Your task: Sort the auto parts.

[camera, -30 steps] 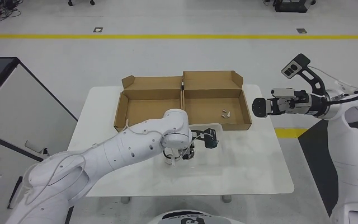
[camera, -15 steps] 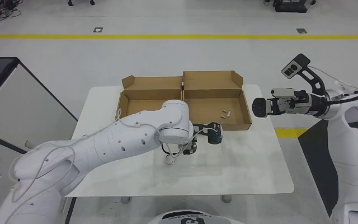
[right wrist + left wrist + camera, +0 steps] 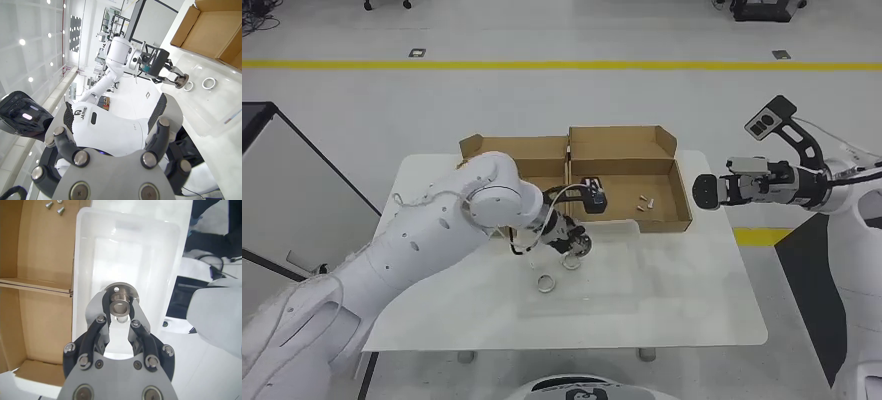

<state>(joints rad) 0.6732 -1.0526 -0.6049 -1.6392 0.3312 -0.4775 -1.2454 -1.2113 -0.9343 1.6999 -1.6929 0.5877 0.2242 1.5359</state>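
The left hand [image 3: 120, 313] grips a flanged metal bushing [image 3: 121, 295] just over the clear tray [image 3: 85, 256] on the worktop [image 3: 682, 290]. This looks like the carry step. Next it likely swings to the cardboard box [image 3: 43, 323] beside it, not the farther one holding screws [image 3: 60, 211], and releases. The right hand [image 3: 115, 108] is spread wide, well apart.

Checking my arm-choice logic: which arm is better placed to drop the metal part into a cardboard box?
Left. The left gripper holds the metal part near the cardboard boxes; the right gripper is open and empty.
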